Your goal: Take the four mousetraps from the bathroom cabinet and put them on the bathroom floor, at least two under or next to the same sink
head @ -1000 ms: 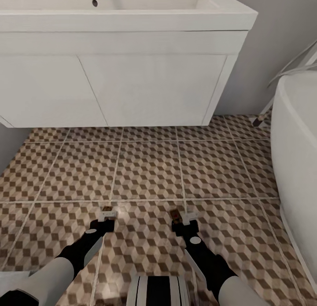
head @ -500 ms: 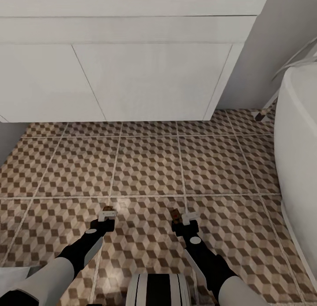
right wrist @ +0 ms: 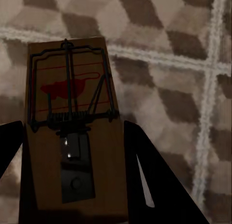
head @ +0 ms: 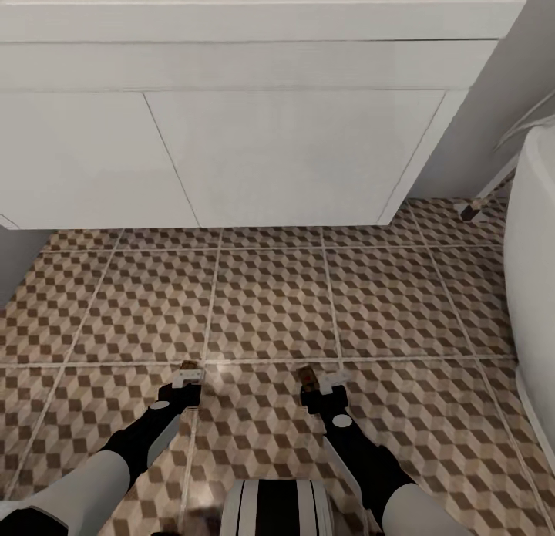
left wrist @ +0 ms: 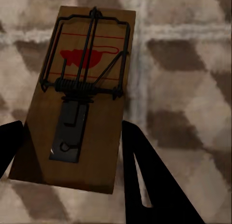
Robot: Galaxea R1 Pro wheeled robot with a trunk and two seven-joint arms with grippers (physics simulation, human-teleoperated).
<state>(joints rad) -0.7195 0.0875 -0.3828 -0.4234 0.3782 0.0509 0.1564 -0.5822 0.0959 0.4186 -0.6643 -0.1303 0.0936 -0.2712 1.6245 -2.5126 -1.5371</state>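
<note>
Head view. We face the white wall-hung vanity (head: 231,135), with the rim of the bathroom sink (head: 254,15) along the top edge. The bathroom floor (head: 270,305) of cube-pattern tiles runs from under the vanity toward us. The white bathtub (head: 536,289) stands at the right. Our left gripper (head: 187,377) and right gripper (head: 320,380) are both held low over the tiles, well short of the vanity. A small brown board pokes out of each.

Left wrist view. A mousetrap (left wrist: 77,98) sits between the two dark fingers (left wrist: 145,175), which are clenched on the long sides of its rear half. The wire bar, coil spring and red mark face the camera. Tiles lie beyond it; we cannot tell whether the board touches them.

Right wrist view. A second mousetrap (right wrist: 72,137) is gripped the same way, fingers (right wrist: 150,180) closed on its long sides, with the wire end pointing away.

Handling, as we judge it. The boards look light, stiff and flat. The side-edge hold suits them, since it keeps clear of the spring and bar. The thin wood gives little to hold on, so a tilt could let a board slip. We would lower each one flat, near or under the sink, before letting go.
</note>
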